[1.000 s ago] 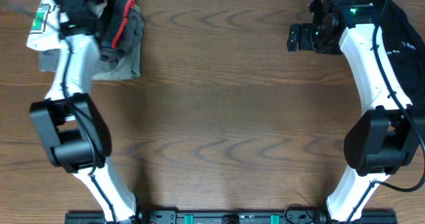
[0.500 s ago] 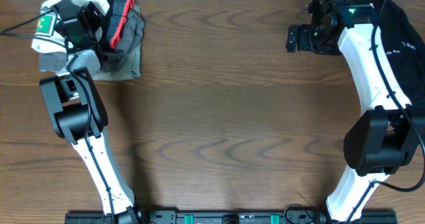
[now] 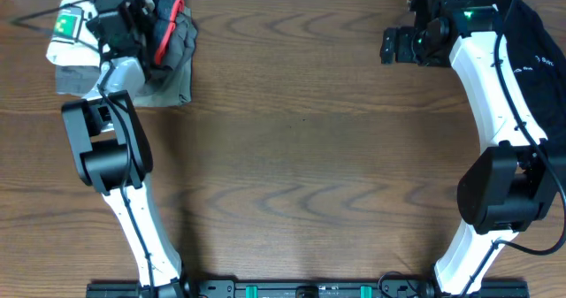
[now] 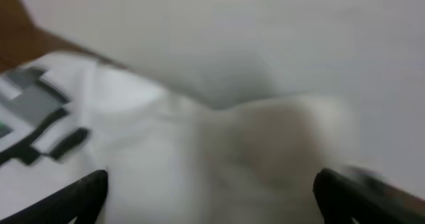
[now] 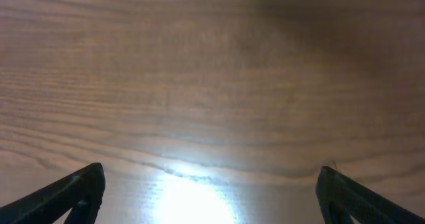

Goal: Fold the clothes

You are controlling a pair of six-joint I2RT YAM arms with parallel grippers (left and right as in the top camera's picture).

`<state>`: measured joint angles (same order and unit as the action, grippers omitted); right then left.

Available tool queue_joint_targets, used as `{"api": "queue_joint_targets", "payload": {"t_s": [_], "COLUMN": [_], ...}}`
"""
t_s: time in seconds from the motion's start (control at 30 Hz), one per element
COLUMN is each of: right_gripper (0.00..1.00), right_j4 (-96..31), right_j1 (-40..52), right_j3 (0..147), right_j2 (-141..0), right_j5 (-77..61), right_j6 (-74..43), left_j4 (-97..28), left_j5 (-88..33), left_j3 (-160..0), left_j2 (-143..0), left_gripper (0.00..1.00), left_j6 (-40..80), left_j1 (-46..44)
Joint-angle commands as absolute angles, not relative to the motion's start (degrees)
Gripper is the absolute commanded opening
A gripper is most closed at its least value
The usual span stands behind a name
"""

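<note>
White cotton T-shirt (image 3: 69, 43) (green logo uppermost): bunched at the far left corner of the table (image 3: 301, 156), touching a grey cloth pile (image 3: 172, 81). Over it, left gripper (image 3: 119, 19), jaws spread wide. Far right, right gripper (image 3: 398, 46), jaws likewise wide, above wood.

A brown wood-grain desk (image 3: 301, 156) fills the view. At its far left corner lies a folded grey cloth (image 3: 172, 90), with a dark garment with red trim (image 3: 164, 34) on top. Black fabric (image 3: 541, 64) lies at the far right edge.
</note>
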<state>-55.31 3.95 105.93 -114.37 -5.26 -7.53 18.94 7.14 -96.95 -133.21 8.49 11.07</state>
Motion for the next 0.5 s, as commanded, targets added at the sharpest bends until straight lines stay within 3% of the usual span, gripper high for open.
{"api": "queue_joint_targets", "payload": {"t_s": [0.0, 0.47], "right_gripper": [0.99, 0.99], "right_j4": [-54.8, -54.6], "right_j1": [3.6, 2.3], "right_j3": [111.0, 134.8], "right_j2": [-114.0, -107.8], "right_j5": [-4.4, -3.9], "right_j6": [-4.2, 5.5], "left_j4": [15.9, -9.2], "left_j5": [5.1, 5.1], "left_j3": [-97.0, -97.0], "left_j2": [-122.2, -96.6], "left_gripper": [0.98, 0.98], "left_j6": [5.4, 5.1], "left_j1": [8.8, 7.6]}}
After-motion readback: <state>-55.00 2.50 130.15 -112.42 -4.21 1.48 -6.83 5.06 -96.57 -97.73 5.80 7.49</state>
